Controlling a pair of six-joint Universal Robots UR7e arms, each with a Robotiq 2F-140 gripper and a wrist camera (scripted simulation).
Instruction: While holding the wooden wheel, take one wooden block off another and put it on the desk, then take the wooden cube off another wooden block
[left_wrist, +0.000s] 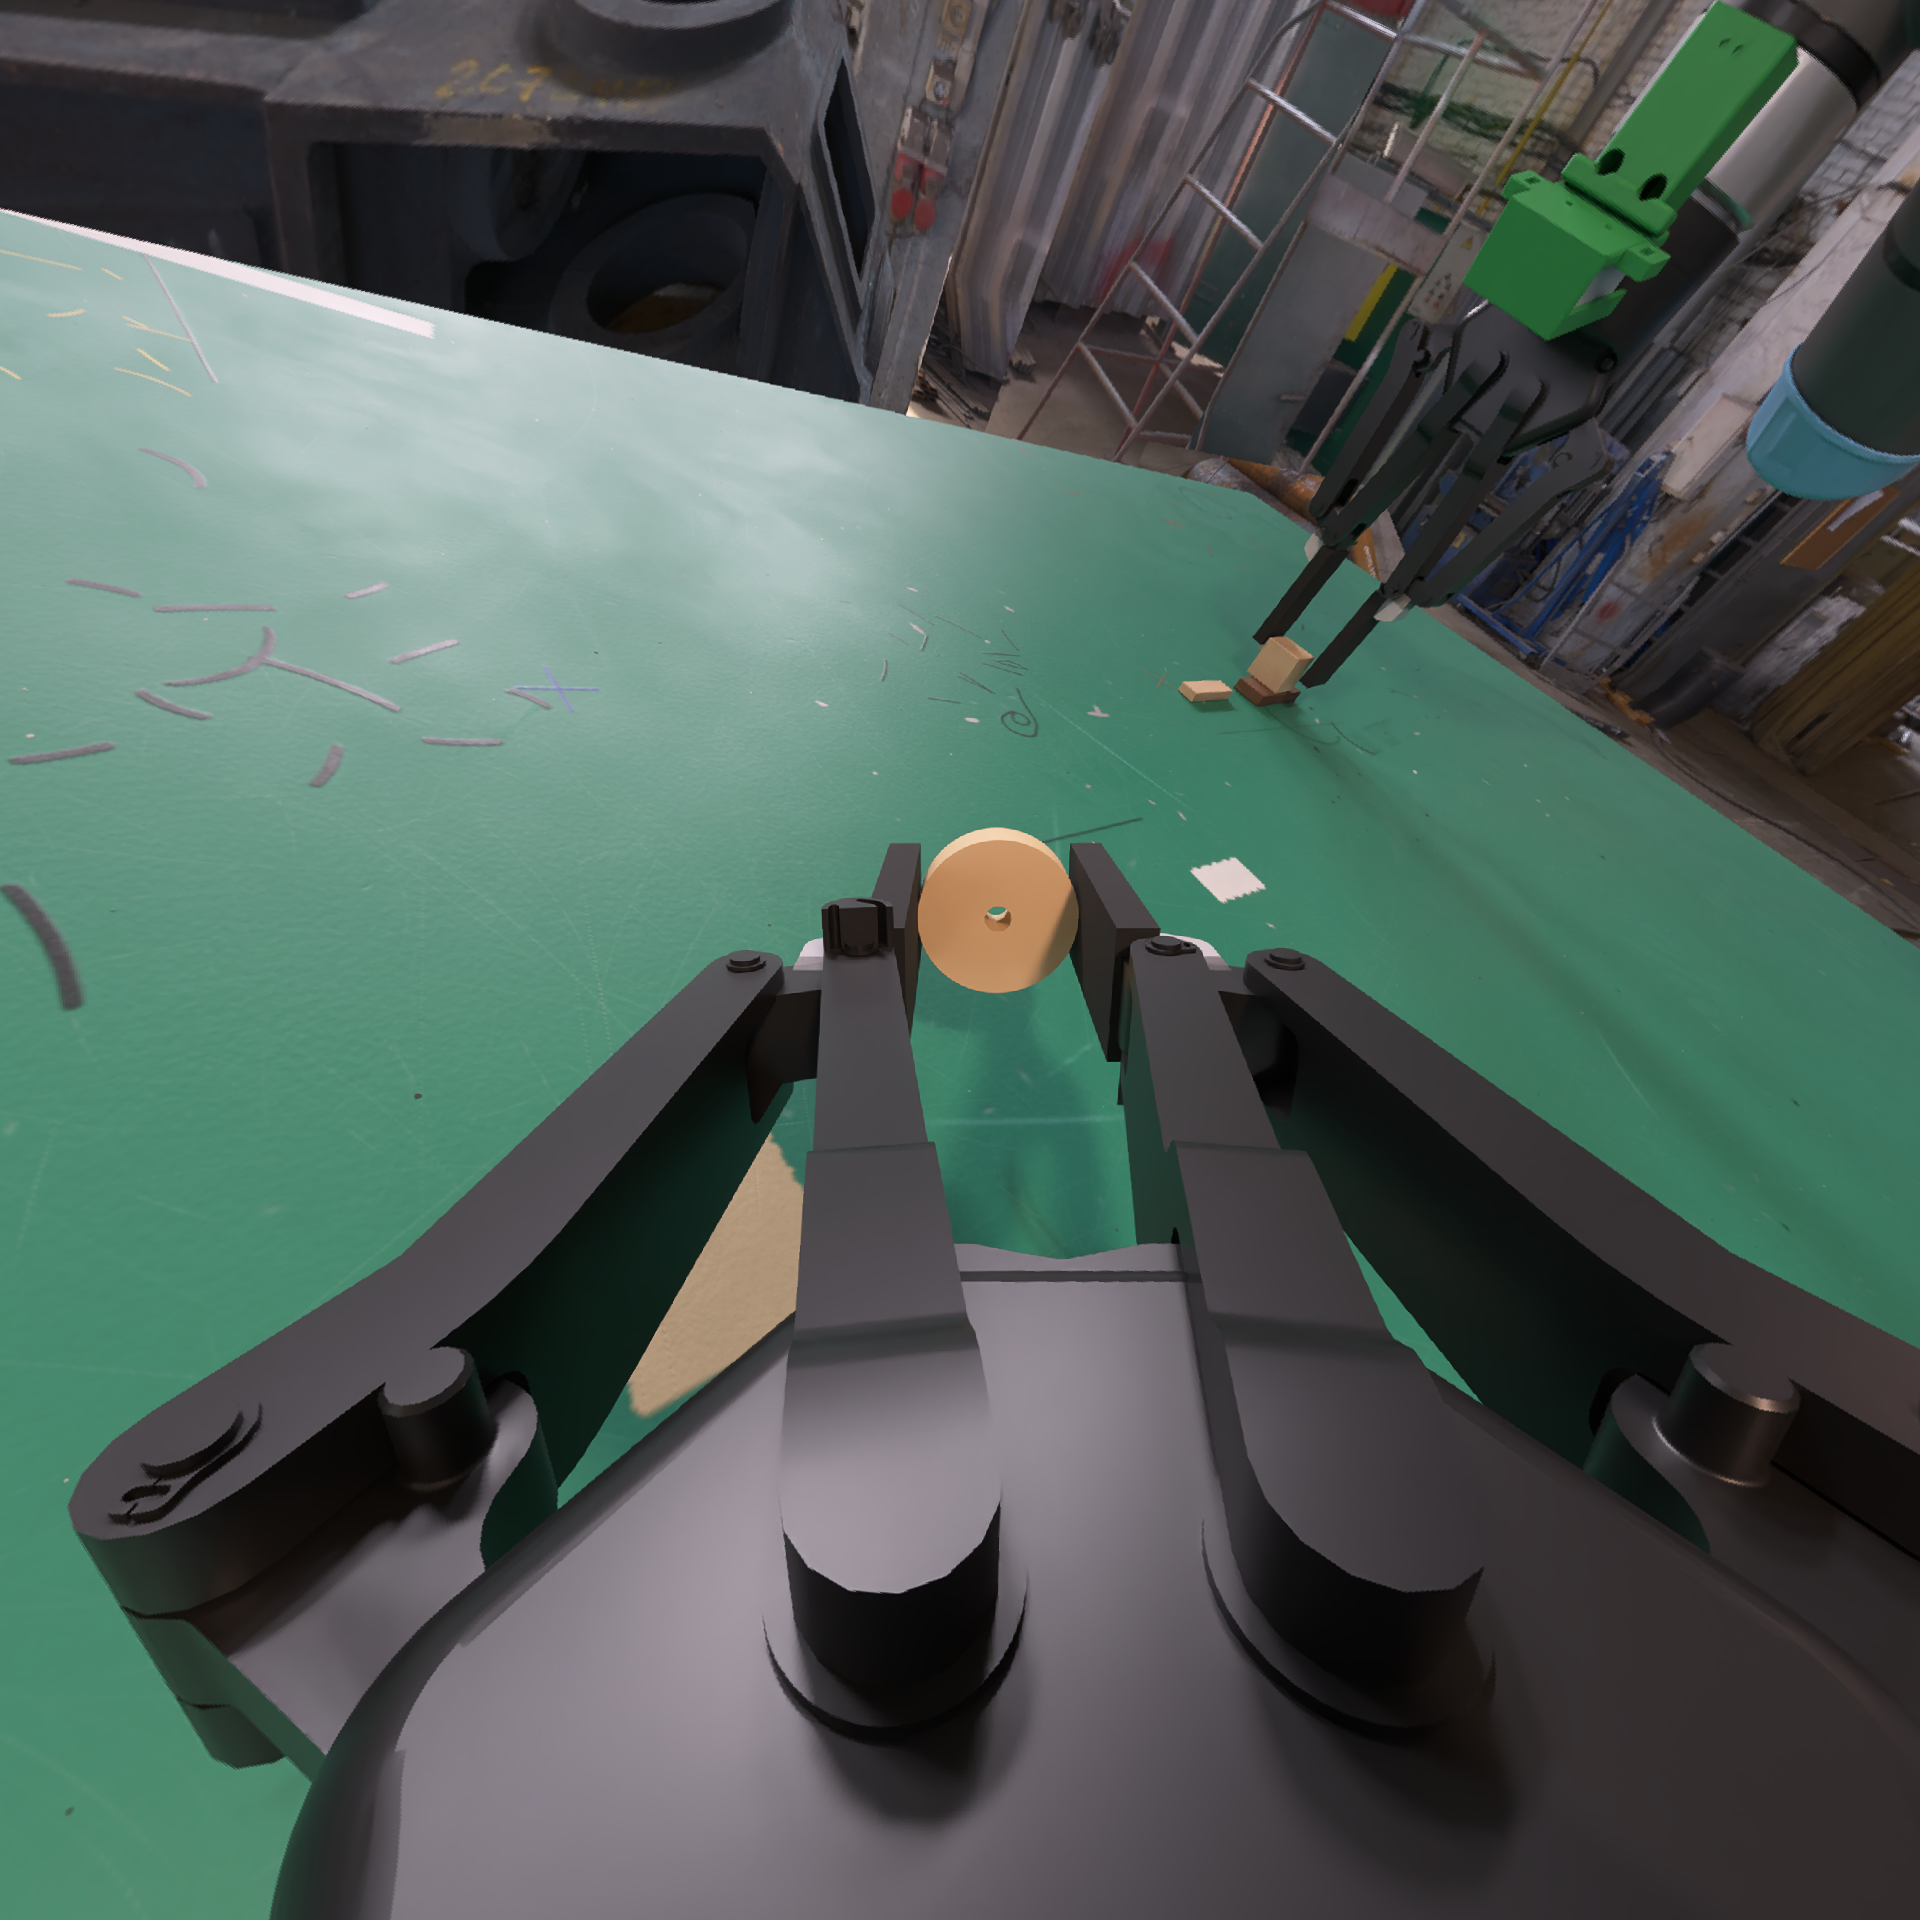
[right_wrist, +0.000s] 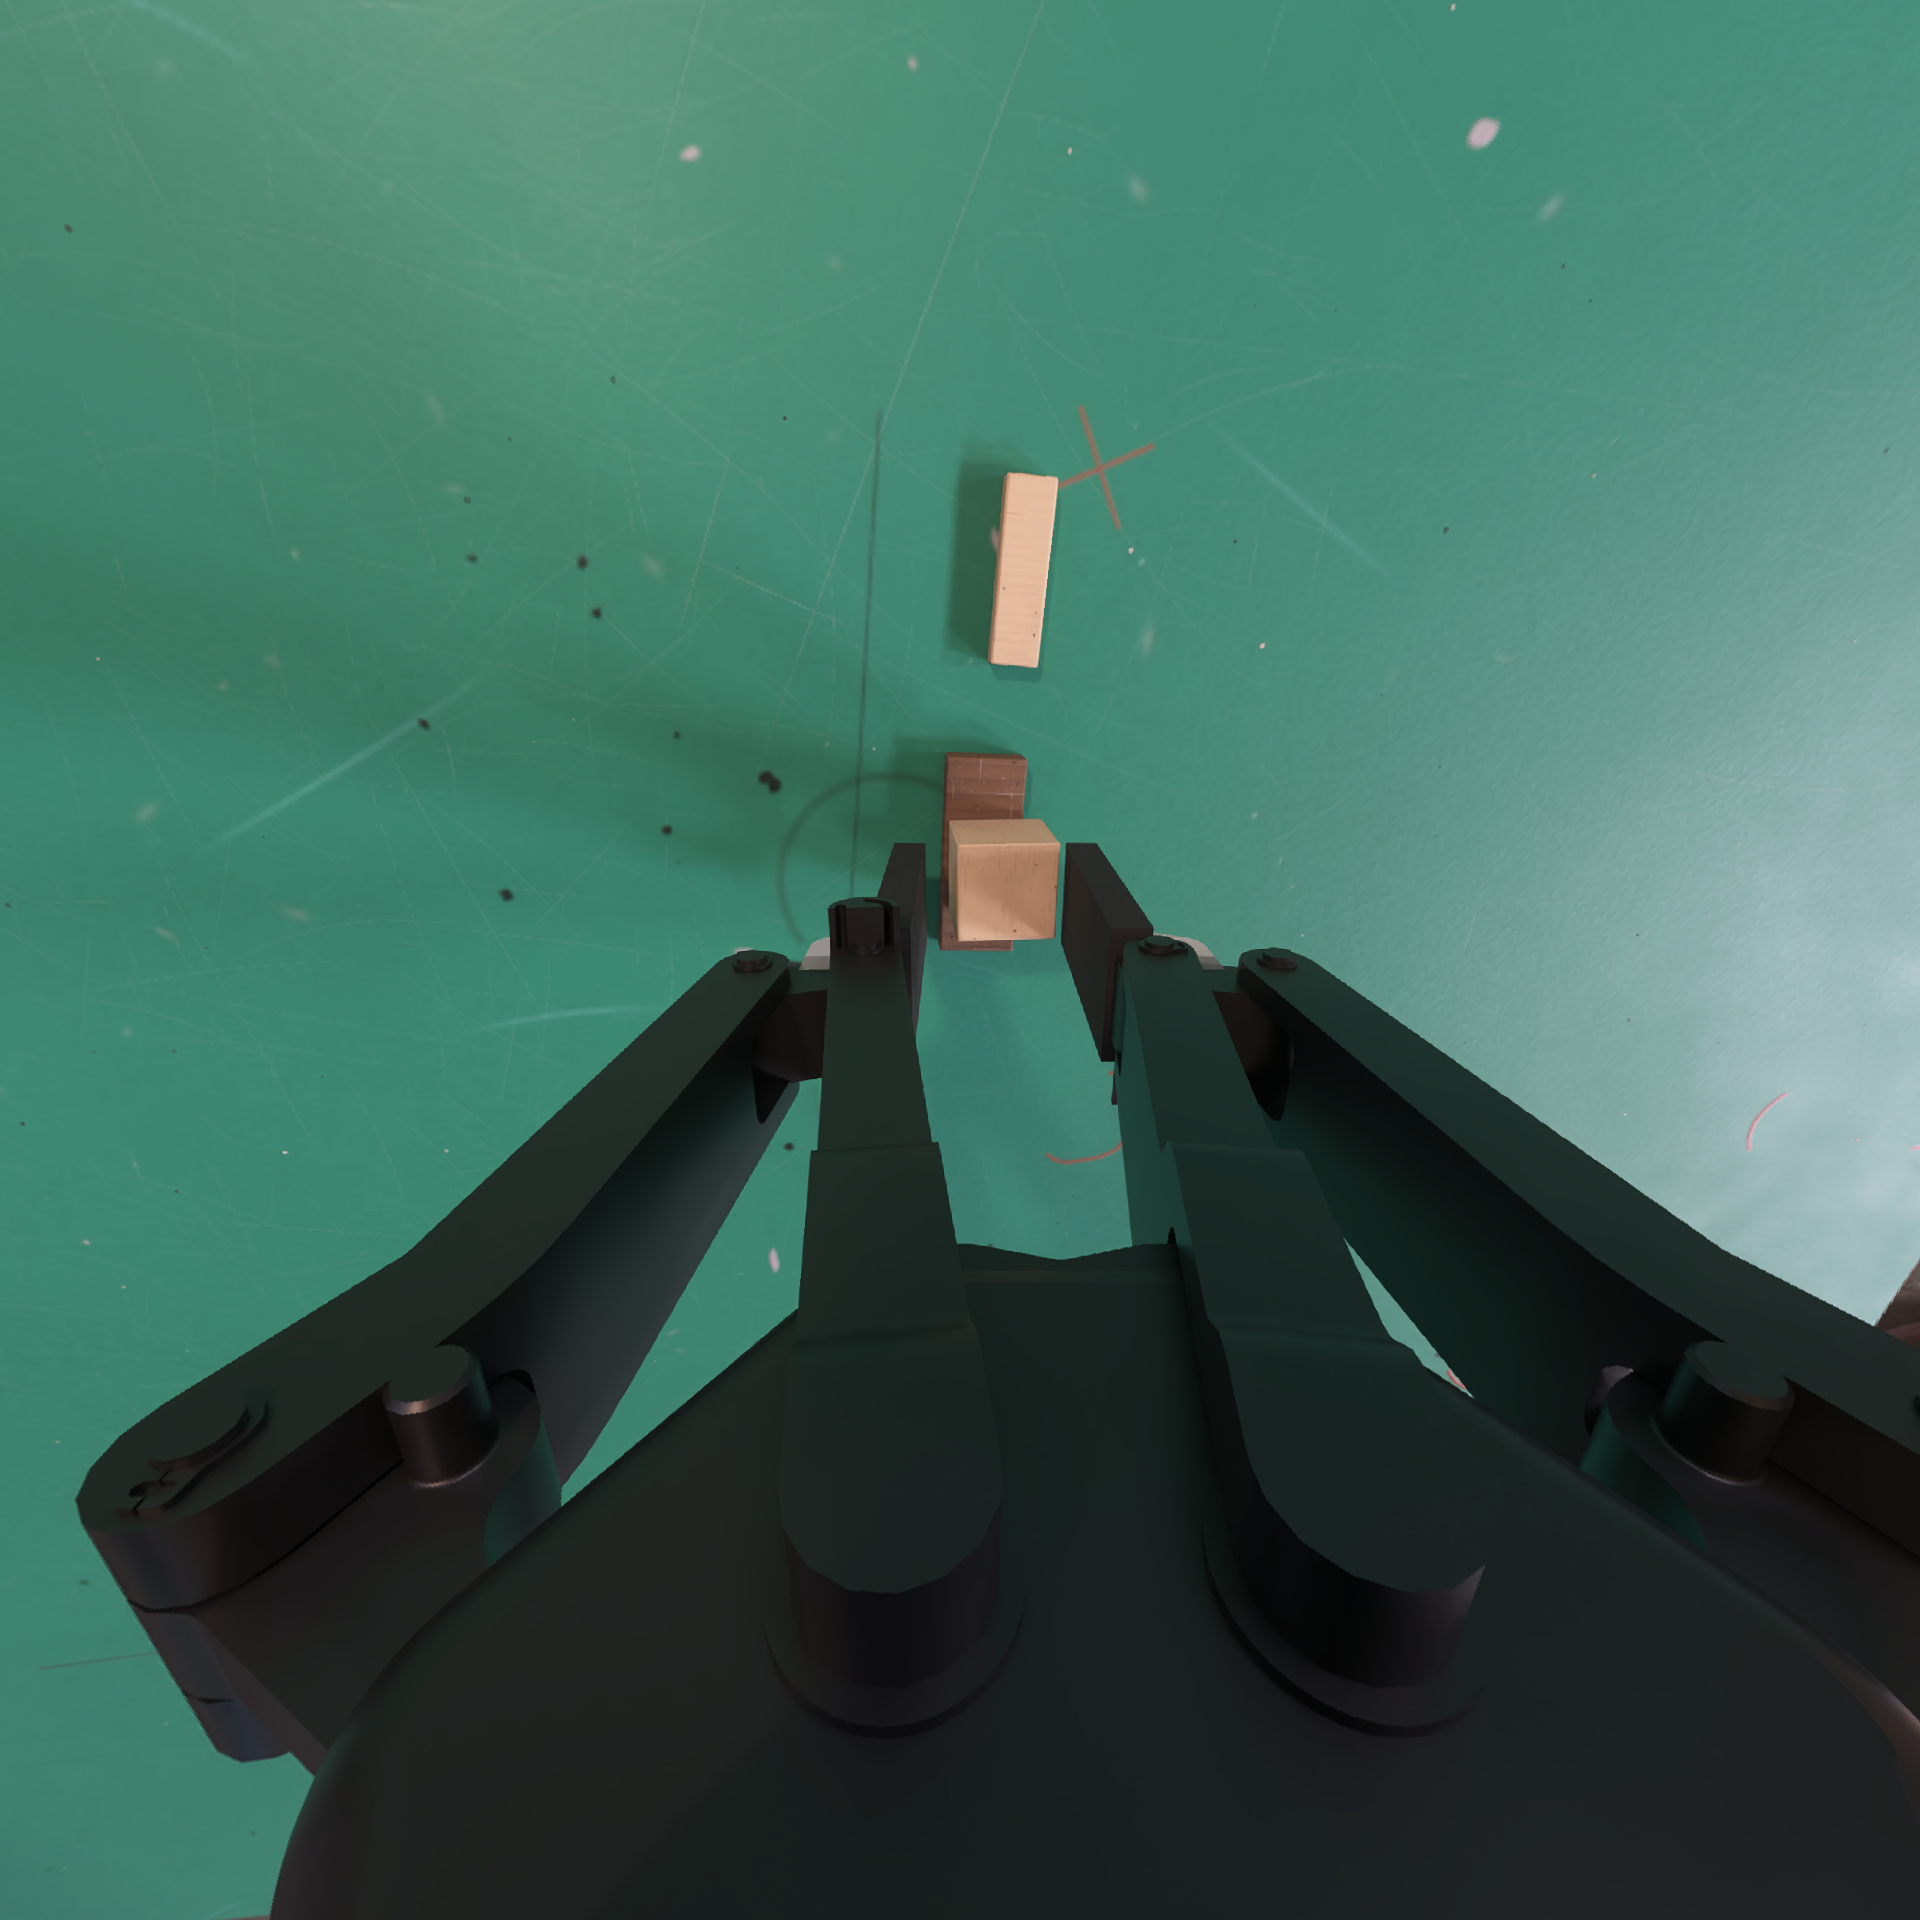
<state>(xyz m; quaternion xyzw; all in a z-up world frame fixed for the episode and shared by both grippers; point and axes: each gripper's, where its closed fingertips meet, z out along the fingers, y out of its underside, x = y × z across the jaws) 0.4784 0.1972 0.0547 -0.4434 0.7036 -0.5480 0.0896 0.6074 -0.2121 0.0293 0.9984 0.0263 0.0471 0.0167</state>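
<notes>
Left gripper (left_wrist: 995, 906) jaws clamp the round pale wooden wheel (left_wrist: 995, 910); right gripper (right_wrist: 994, 896) jaws narrowly straddle the pale wooden cube (right_wrist: 1004, 879) atop the dark brown wooden block (right_wrist: 984, 787) on the green worktop (right_wrist: 416, 520).

Left gripper (left_wrist: 995, 914) is held low and tilted forward, fingers (left_wrist: 900, 904) clamped shut on something between the pads. Right gripper (right_wrist: 995, 899) is pointed straight down, jaws parted a bit, nothing squeezed yet
</notes>
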